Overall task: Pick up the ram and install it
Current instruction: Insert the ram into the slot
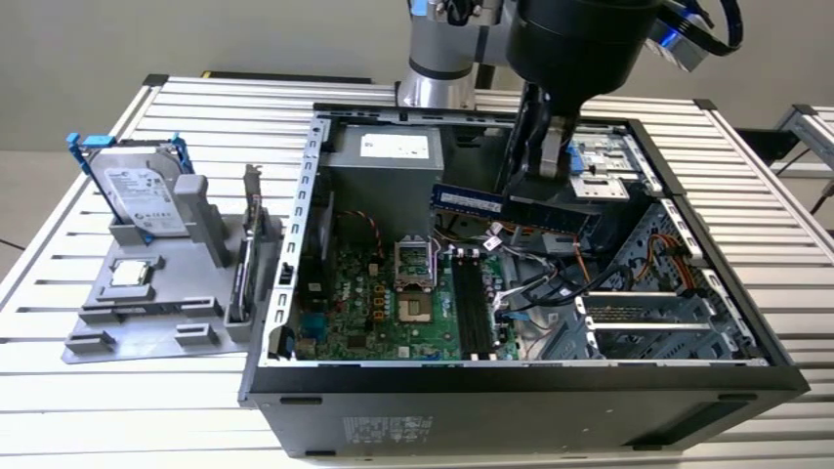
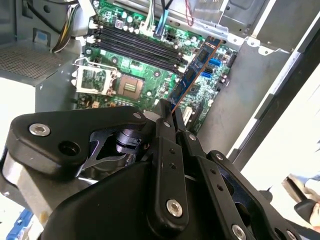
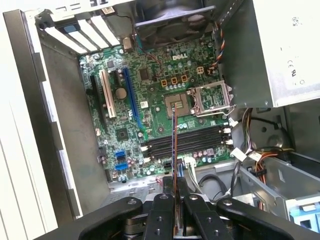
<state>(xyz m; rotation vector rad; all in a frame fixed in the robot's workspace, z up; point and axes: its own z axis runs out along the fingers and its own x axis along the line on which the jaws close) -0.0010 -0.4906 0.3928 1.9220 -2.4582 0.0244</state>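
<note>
On the exterior view's left, the table holds a grey tray. A silver drive in a blue frame stands in the tray. A tall card stands at the tray's edge, just beside the case. I am not touching any of these.

The case lies open in the middle. Inside it I see the green board. The long black slots sit on the board. I see no stick in them, in the exterior view or in both wrist views.

A bit more to the exterior view's right is the ram. It is up in the air, over the open case, well above the board. It touches nothing but me. My gripper is clamped on it, one finger on each flat side. In the first wrist view I look along its thin edge, in the second I see its flat side at a slant, and it sticks out from my gripper toward the board. It looks turned across the slots, not lined up with them.

So I think the first part is done: the ram is picked up and I hold it tight. The second part is not done yet. The ram is not in a slot, and it is not touching the board.
</note>
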